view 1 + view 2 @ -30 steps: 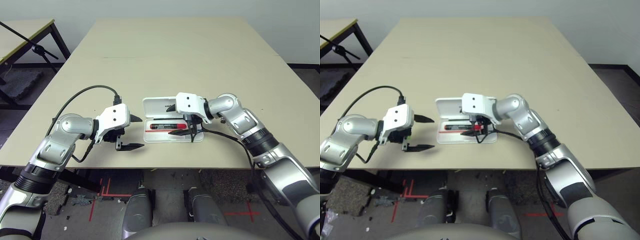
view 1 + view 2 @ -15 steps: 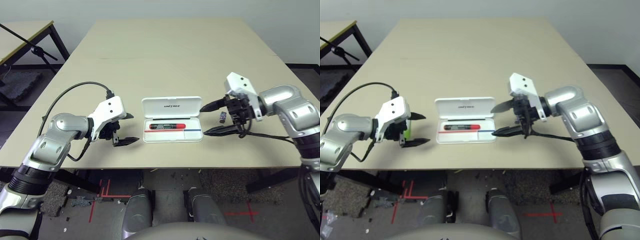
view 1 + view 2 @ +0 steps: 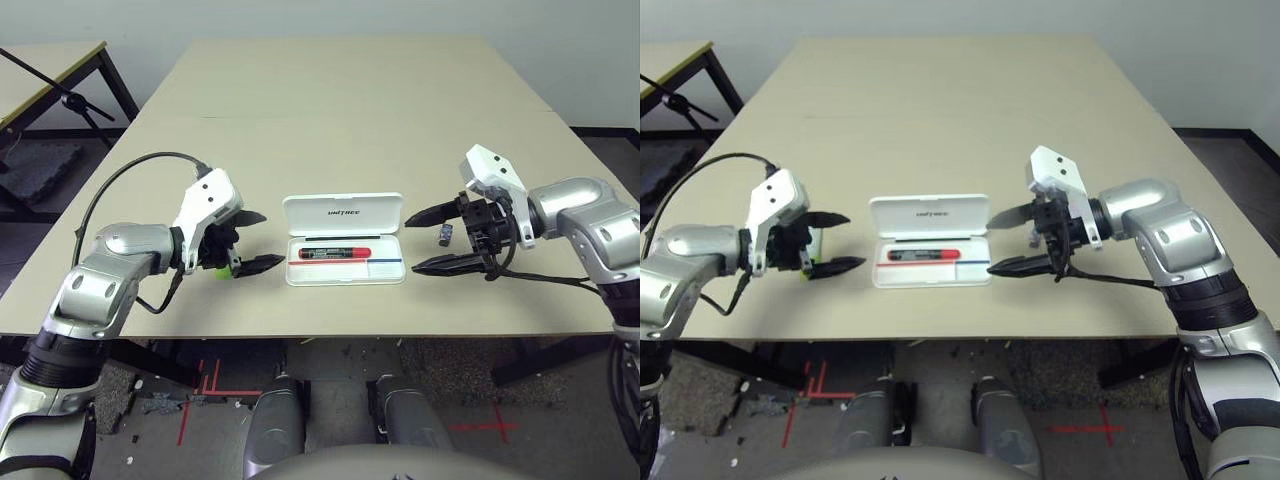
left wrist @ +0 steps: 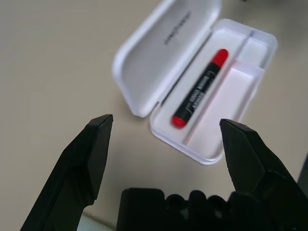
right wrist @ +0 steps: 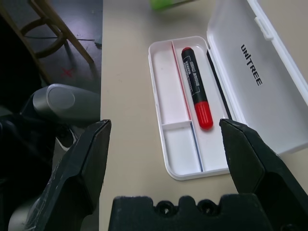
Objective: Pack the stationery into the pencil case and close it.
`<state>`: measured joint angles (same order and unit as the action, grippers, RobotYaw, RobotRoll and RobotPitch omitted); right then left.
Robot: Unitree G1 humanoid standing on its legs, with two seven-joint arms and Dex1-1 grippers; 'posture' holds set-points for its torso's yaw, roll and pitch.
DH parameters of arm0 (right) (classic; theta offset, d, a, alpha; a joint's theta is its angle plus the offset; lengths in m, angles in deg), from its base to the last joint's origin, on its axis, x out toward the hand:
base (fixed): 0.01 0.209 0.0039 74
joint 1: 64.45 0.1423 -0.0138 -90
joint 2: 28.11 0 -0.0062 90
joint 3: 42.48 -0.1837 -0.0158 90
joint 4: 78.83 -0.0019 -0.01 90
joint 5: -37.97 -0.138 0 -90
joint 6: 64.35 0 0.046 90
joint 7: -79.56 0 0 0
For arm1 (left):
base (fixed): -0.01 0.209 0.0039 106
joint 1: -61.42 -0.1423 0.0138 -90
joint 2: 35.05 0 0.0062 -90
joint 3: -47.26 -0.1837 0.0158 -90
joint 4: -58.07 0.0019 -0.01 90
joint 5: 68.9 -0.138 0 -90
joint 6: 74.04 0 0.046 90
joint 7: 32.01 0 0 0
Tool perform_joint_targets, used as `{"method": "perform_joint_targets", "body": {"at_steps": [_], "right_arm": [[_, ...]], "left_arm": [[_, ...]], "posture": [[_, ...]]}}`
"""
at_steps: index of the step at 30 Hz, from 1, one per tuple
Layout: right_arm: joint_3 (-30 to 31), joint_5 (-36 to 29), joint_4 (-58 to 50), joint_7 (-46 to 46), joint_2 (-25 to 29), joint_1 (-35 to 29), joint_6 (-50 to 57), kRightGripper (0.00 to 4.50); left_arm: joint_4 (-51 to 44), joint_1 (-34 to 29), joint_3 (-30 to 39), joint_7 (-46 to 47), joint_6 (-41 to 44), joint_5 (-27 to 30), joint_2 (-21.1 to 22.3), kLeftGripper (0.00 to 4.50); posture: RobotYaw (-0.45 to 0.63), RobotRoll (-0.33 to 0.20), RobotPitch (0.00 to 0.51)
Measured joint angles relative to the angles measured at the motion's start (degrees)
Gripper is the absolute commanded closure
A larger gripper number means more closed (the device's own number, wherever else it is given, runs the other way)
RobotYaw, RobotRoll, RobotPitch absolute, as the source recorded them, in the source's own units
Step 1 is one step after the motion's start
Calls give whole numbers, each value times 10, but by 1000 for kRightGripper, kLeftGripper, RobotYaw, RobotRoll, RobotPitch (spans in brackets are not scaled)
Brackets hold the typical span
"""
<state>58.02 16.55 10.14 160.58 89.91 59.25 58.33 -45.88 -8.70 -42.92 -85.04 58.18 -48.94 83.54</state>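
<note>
Green stick (image 3: 214, 266) lies behind left pincer (image 3: 252, 240), beside pencil case (image 3: 343, 215).

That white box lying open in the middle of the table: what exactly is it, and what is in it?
The pencil case is a flat white box of hard-looking plastic with rounded corners. It lies open on the table, between the two open grippers, which do not touch it. Its hinged lid is folded back flat and carries dark UNITREE lettering. The shallow tray is split by thin dividers, with red and blue lines along one. A red marker with a black label lies in the long compartment beside the lid.
</note>
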Motion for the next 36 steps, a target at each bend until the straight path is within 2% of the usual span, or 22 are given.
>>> {"method": "perform_joint_targets", "body": {"at_steps": [7,11,18,25,30,36], "right_arm": [[1,1,1,-7,-12,0,-4,24],[2,1,1,-9,-15,0,-9,24],[7,3,4,-10,-20,0,-13,24],[11,13,4,-19,-21,0,-22,24],[16,13,4,-25,-24,0,-26,24],[19,14,7,-32,-26,0,-33,24]], "left_arm": [[15,25,21,132,143,1,-61,0],[16,46,24,199,246,-9,-67,0],[66,83,24,285,353,-34,-88,0],[85,93,41,332,404,-43,-120,0],[108,96,53,363,407,-51,-144,0],[136,102,68,380,394,-57,-145,0]], "posture": [[-25,0,66],[-30,0,64],[-38,0,61],[-46,0,61],[-47,0,61],[-48,0,59]]}}
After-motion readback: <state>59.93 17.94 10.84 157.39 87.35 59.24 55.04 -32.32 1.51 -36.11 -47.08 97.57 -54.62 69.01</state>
